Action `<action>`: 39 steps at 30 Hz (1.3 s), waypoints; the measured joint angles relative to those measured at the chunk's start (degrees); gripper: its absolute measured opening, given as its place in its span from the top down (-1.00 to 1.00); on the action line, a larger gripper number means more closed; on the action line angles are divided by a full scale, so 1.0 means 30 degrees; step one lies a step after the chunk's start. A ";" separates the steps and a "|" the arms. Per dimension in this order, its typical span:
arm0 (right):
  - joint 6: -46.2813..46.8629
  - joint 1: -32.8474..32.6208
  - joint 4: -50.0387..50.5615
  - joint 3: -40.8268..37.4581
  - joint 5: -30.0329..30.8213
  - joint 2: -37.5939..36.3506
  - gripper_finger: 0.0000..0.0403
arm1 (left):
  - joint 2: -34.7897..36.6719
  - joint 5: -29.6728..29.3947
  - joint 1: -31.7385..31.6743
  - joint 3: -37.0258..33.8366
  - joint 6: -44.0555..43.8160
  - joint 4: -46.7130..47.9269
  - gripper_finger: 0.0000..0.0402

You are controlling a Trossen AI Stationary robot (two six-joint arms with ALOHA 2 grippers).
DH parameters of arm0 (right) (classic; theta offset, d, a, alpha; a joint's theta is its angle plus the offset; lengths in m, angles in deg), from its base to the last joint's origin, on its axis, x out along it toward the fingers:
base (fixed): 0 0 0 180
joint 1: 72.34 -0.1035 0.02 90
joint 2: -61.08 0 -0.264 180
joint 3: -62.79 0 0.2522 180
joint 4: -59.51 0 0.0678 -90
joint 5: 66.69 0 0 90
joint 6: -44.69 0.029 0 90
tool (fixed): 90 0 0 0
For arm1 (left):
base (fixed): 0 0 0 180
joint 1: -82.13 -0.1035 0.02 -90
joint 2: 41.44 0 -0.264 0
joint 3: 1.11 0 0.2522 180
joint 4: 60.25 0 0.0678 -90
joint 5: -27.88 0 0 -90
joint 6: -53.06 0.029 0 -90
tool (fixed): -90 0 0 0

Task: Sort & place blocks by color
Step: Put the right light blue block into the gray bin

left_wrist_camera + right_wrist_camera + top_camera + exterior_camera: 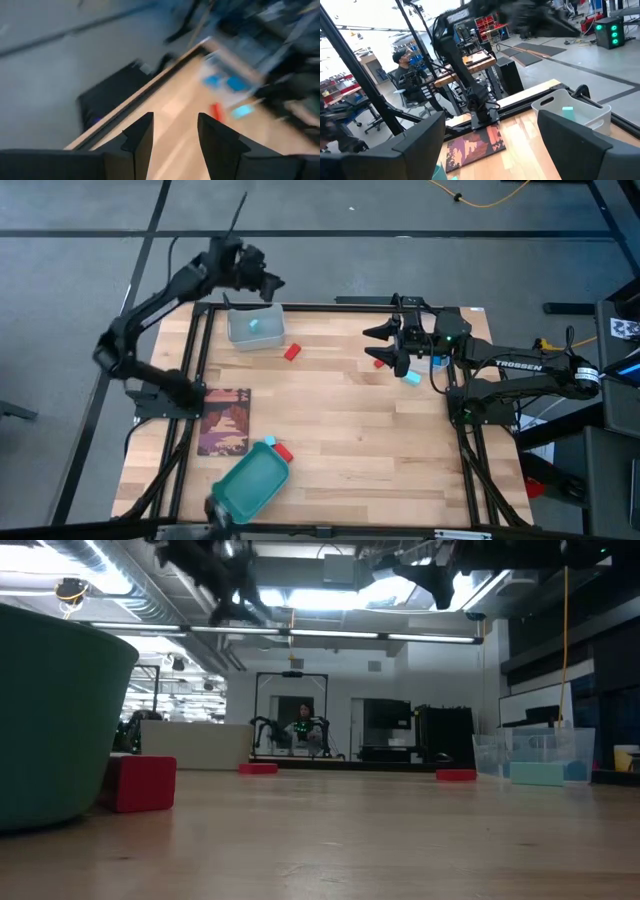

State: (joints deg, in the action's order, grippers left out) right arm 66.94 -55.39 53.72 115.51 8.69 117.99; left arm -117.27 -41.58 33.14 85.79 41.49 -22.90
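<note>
I am holding my left gripper (272, 282) up above the far left corner of the table (340, 430), just past the clear bin (255, 328); its 2 fingers (140, 140) are standing apart with a gap between them and nothing is sitting in that gap. I am keeping my right gripper (385, 345) raised over the far right part of the table, its fingers (420, 145) spread wide and gripping nothing. 1 cyan block (254, 323) is lying inside the clear bin. 1 red block (292, 352) is lying on the wood just beside that bin, toward the middle. Another red block (381, 363) is sitting under my right gripper, and a light cyan block (412, 377) is lying near it on the wood. At the near edge a teal tray (250, 482) is standing, with a blue block (268, 442) and a red block (283, 452) touching its far rim. A dark picture card (225, 420) is lying at the left edge between the bin and the tray. Through my right wrist camera a person (405, 75) is sitting in the room beyond the table
</note>
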 joint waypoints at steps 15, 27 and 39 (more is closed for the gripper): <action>-0.0054 0.0000 -0.0126 0.0000 0.0005 0.0000 -0.59 | 0.7543 -0.2579 0.9714 -1.1891 -0.3007 -1.6181 0.28; 0.1611 0.0000 0.0067 0.0040 0.0013 0.0000 -0.59 | 0.7788 -0.3158 1.0528 -1.2618 -0.1887 -1.6761 0.28; 0.4028 -0.0350 2.5336 0.7825 0.6307 0.2391 -0.59 | 0.7788 -0.3165 1.0520 -1.2616 -0.1938 -1.6753 0.29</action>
State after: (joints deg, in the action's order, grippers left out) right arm 79.02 -56.44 129.73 138.98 27.61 125.16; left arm -93.90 -51.07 64.70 47.94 35.67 -73.16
